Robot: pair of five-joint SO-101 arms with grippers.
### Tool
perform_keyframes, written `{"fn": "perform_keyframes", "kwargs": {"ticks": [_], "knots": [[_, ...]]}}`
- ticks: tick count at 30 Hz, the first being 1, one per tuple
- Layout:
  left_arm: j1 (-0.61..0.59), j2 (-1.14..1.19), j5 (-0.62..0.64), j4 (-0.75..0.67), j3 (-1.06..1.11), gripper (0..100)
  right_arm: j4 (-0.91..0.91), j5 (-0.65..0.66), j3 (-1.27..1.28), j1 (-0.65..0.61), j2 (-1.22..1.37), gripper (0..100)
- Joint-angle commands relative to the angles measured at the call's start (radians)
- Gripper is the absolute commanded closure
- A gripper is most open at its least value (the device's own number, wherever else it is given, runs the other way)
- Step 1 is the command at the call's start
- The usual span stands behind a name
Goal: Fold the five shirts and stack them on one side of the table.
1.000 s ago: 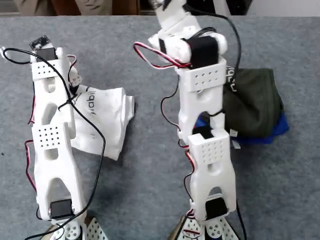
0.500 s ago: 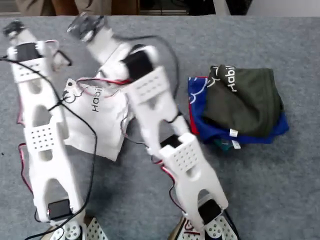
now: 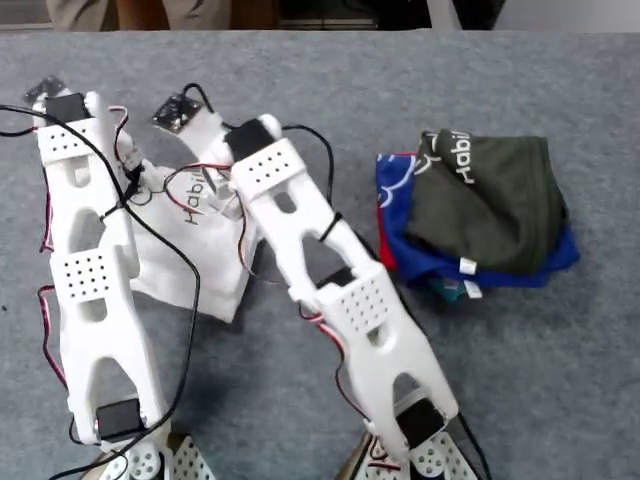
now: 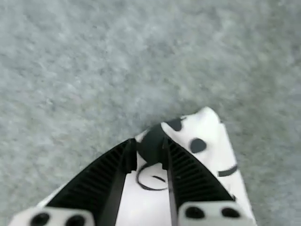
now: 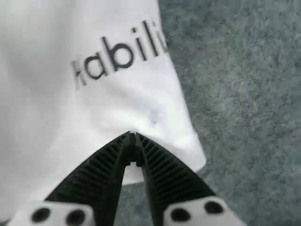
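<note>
One white shirt [image 3: 205, 275] looks unfinished. It lies part-folded at left-centre of the table [image 3: 560, 380], under both arms and well apart from the stack on the right side. That stack has a dark green shirt [image 3: 495, 205] on top of a blue shirt [image 3: 395, 195], with more cloth below.

The left gripper [image 4: 150, 143] is part open just over a printed corner of the white shirt, not yet clamped. The right gripper [image 5: 131, 137] has its jaws together with the tips on the shirt near the lettering; can't tell if any cloth is caught.

Likely step: folding this shirt.
- Close the left on its corner, confirm the right has a real pinch on the edge, and re-grip if not.
- Raise both grips level and only just off the table.
- Carry the edge across evenly so the fold lands square.
- Let go together.
- Uneven pull would skew it.
</note>
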Motion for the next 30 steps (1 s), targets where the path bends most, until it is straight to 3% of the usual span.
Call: {"fn": "perform_keyframes", "kwargs": {"ticks": [1,5,15,20,22,26,30], "knots": [[-0.005,0.013,0.032,-0.074,0.025,90,-0.083,0.017,-0.002,0.053,0.048,99.2],[-0.028,0.079,0.075,-0.158,0.038,90,-0.101,0.052,-0.036,0.097,0.087,99.3],[-0.031,0.085,0.074,-0.12,-0.034,90,-0.094,0.089,-0.157,0.114,0.091,99.2],[-0.037,0.035,0.005,0.029,-0.18,90,0.009,0.095,-0.228,0.071,0.064,99.3],[-0.061,-0.015,-0.015,0.026,-0.189,90,0.092,0.095,-0.286,0.036,0.044,99.3],[-0.127,-0.163,-0.018,0.026,-0.063,90,0.25,0.095,-0.43,0.004,0.024,99.3],[-0.106,-0.309,-0.087,0.025,0.18,90,0.256,0.094,-0.424,-0.016,-0.004,99.3]]}}
